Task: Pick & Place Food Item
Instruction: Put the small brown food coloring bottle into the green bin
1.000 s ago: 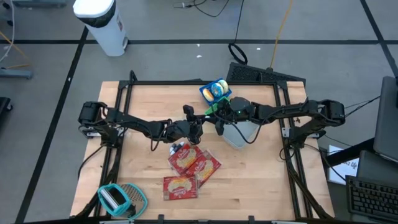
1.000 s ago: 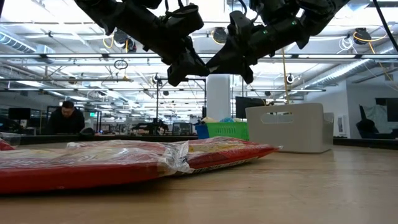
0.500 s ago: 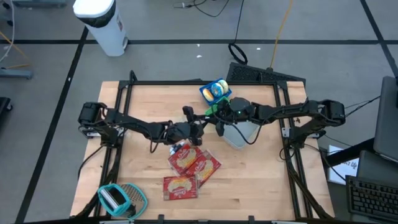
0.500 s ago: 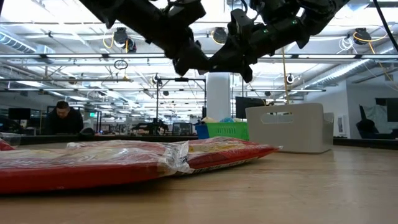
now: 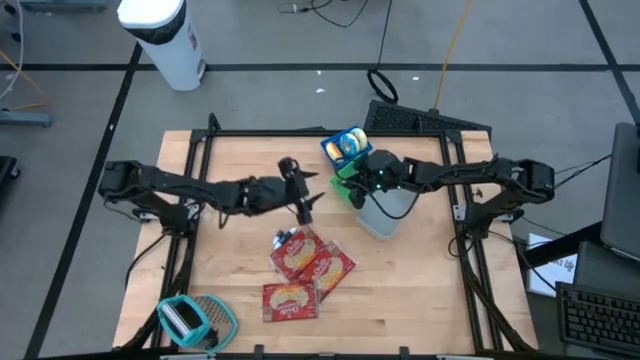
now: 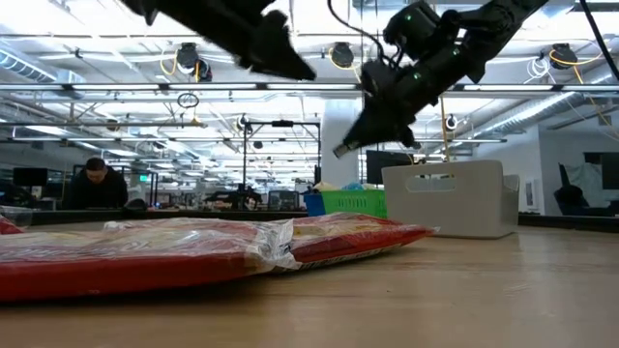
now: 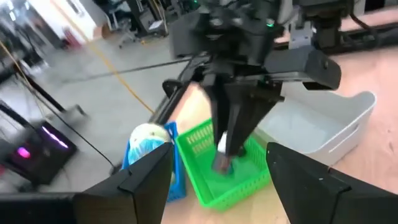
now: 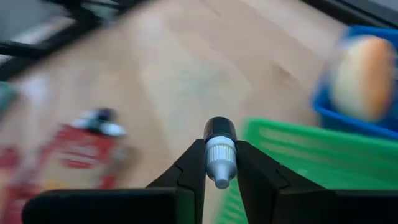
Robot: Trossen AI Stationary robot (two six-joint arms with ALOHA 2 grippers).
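Note:
A small white bottle with a black cap (image 8: 220, 155) sits between the fingers of my right gripper (image 5: 352, 192), which is shut on it in the air by the near-left corner of the green basket (image 5: 350, 170). The left wrist view shows the bottle (image 7: 222, 146) over that basket (image 7: 217, 174). My left gripper (image 5: 305, 205) hangs open to the left of it, above the table's middle, with nothing between its fingers. Several red food packets (image 5: 305, 262) lie flat on the wooden table (image 5: 230, 270). My right gripper pinches the bottle's white body (image 8: 219, 167) between its two fingers, with the black cap (image 8: 220, 129) sticking out past the fingertips. The fingers slant down from the table's right. The bottle is lifted clear, cap end lowest.
A blue basket (image 5: 343, 146) with a round item stands at the far edge behind the green one. A white bin (image 5: 388, 212) stands under my right arm. A teal thing (image 5: 190, 320) lies at the near left corner.
My left gripper has opened and let go of the bottle, then drawn back toward the table's left and up, rolling as it went. My right gripper has kept the bottle, tipped further down and moved toward the green basket.

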